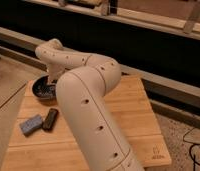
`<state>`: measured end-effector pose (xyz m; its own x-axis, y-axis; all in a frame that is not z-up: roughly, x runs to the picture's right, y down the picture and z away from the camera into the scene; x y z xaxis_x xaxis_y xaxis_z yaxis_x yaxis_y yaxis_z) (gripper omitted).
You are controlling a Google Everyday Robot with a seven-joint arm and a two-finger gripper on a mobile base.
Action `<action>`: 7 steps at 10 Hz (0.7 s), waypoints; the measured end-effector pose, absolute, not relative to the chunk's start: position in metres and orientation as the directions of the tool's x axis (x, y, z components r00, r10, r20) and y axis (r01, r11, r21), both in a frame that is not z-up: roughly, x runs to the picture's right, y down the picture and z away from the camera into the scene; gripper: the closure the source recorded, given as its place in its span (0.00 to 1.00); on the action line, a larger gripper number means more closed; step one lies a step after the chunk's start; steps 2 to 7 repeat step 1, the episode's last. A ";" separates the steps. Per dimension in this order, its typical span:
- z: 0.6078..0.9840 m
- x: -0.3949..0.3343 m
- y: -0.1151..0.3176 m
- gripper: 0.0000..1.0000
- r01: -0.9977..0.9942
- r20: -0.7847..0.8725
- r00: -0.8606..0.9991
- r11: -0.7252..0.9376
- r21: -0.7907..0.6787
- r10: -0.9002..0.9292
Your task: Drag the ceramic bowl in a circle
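The ceramic bowl is dark, glossy and speckled bluish inside. It sits at the far left of the wooden table. My cream arm rises from the bottom, bends at the top left and comes down at the bowl's right rim. The gripper is at the bowl's right edge, mostly hidden behind the arm's wrist.
A blue sponge and a dark oblong object lie side by side in front of the bowl, near the table's left front. A dark wall with rails runs behind the table. The floor lies to the right.
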<state>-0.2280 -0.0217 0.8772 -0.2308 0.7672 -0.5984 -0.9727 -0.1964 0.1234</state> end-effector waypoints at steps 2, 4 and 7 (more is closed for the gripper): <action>0.877 -0.228 -0.022 0.20 -0.973 -0.598 -0.231 -0.196 0.123 0.767; 0.877 -0.228 -0.022 0.20 -0.973 -0.598 -0.231 -0.196 0.123 0.767; 0.877 -0.228 -0.022 0.20 -0.973 -0.598 -0.231 -0.196 0.123 0.767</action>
